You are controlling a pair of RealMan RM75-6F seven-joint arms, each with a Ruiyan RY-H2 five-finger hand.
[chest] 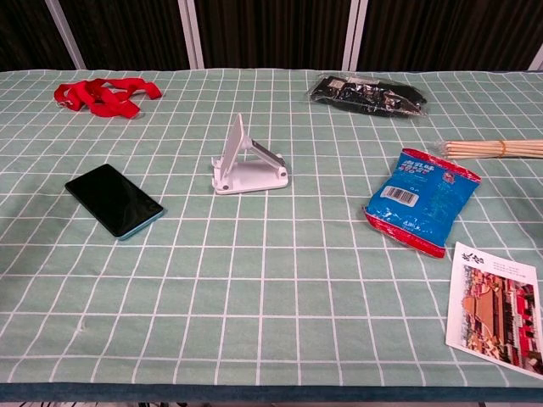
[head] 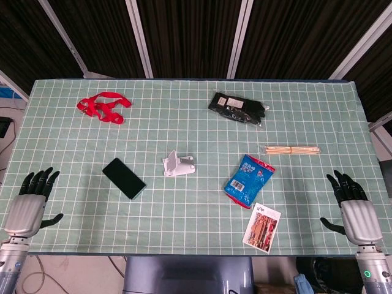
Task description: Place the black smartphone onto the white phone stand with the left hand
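Observation:
The black smartphone lies flat on the green checked cloth, left of centre. Just to its right stands the white phone stand, with nothing on it. My left hand hovers at the table's near left corner, fingers spread and holding nothing, well left of the phone. At the near right corner my right hand is likewise spread and holds nothing. Neither hand shows in the chest view.
A red lanyard lies at the back left and a black packet at the back centre-right. A bundle of wooden sticks, a blue snack bag and a picture card lie on the right side.

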